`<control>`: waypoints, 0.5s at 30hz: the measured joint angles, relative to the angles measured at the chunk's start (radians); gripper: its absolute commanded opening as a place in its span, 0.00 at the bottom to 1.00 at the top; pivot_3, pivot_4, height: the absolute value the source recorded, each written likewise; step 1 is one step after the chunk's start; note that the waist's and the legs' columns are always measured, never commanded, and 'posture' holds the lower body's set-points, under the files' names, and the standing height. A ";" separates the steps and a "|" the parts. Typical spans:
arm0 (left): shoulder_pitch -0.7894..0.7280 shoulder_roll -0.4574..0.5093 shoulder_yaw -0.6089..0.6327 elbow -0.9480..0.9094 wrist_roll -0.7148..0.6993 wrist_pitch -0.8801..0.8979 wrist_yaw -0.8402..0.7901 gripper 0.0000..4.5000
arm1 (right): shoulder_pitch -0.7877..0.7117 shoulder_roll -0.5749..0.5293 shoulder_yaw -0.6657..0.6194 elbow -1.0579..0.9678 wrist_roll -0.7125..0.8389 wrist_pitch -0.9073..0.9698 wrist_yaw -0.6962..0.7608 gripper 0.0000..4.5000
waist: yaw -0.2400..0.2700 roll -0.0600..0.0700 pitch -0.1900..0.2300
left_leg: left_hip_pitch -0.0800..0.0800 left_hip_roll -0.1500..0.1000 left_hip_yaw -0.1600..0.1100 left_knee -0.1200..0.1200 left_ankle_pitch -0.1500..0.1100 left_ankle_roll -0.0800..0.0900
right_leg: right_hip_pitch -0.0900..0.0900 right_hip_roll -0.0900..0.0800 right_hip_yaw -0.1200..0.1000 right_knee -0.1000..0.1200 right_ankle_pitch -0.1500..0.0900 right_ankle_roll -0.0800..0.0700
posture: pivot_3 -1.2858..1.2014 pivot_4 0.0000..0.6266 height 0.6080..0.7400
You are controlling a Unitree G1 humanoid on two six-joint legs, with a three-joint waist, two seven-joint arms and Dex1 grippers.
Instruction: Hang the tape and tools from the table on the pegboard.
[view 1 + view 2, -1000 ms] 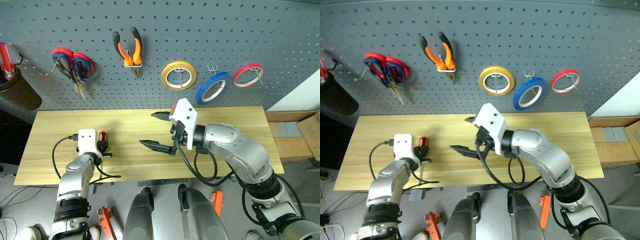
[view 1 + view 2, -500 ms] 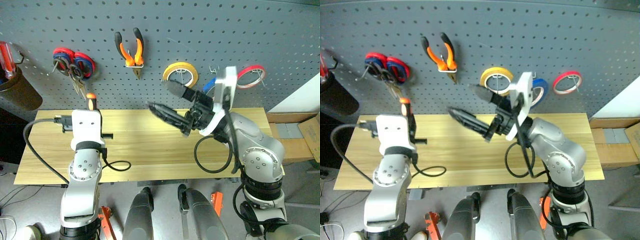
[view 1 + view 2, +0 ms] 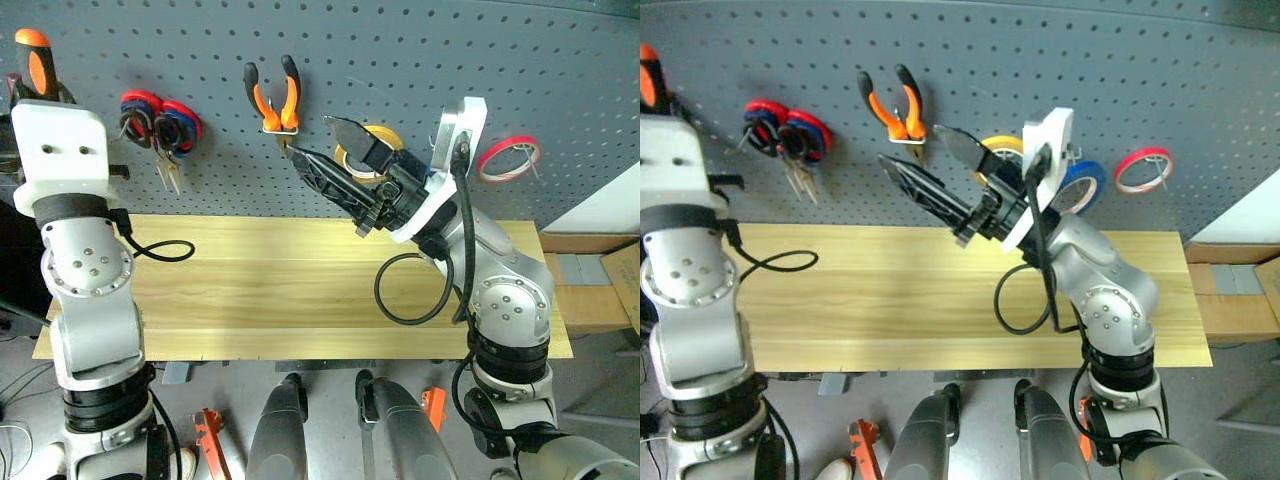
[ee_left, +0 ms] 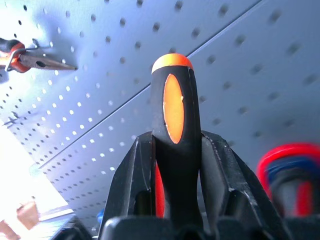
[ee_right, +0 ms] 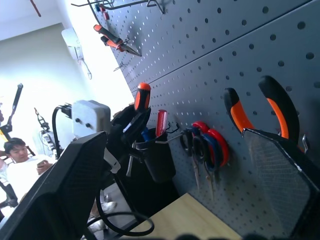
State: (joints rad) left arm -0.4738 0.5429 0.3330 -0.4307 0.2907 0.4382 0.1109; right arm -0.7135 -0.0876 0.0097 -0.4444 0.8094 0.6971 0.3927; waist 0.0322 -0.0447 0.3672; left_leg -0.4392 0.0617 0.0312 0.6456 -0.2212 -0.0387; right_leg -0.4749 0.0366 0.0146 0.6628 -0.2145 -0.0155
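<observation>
Since a second ago the left gripper (image 4: 170,150) has risen off the desk (image 3: 300,290) to the pegboard's (image 3: 400,60) upper left, carrying the screwdriver (image 4: 173,130) with it. Its jaws are pinching the handle's lower part, orange tip pointing up, just left of the red-and-blue scissors (image 3: 160,125). Pliers (image 3: 272,100) are hanging right of those scissors, already placed. Right gripper (image 3: 325,145) is hovering beside the pliers, in front of the yellow tape roll (image 3: 365,150), jaws spread wide and empty. Blue tape (image 3: 1080,185) is hanging behind that arm. Screwdriver judged light, rigid, its rubbery handle grippy; the mid-handle hold looks secure.
</observation>
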 measured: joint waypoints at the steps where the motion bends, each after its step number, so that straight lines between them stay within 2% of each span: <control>1: -0.041 0.021 0.014 0.050 -0.008 -0.026 0.002 0.19 | -0.007 0.000 0.002 0.002 -0.001 -0.005 0.000 1.00 | 0.001 -0.001 0.000 | 0.000 0.000 -0.001 0.000 0.001 -0.001 | 0.000 0.000 -0.001 0.000 0.000 0.000 | 0.60 0.47 1.00; 9: -0.281 0.128 0.024 0.377 -0.057 -0.264 0.007 0.19 | -0.008 0.004 0.015 0.011 -0.001 -0.017 -0.001 1.00 | 0.019 -0.003 -0.002 | 0.000 0.000 0.000 0.000 0.003 -0.005 | 0.000 0.000 -0.002 0.001 0.001 -0.002 | 0.60 0.48 1.00; 15: -0.370 0.191 0.039 0.603 -0.097 -0.406 0.020 0.19 | -0.004 0.002 0.017 0.011 -0.002 -0.023 -0.002 1.00 | 0.020 -0.003 -0.002 | 0.000 0.000 0.000 0.000 0.003 -0.005 | 0.000 -0.001 -0.002 0.001 0.002 -0.003 | 0.60 0.48 1.00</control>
State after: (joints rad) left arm -0.8434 0.7337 0.3723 0.1719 0.1937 0.0318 0.1313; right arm -0.7177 -0.0861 0.0264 -0.4336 0.8072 0.6736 0.3903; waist 0.0518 -0.0474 0.3656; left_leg -0.4390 0.0620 0.0312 0.6456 -0.2178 -0.0440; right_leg -0.4750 0.0357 0.0123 0.6643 -0.2127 -0.0184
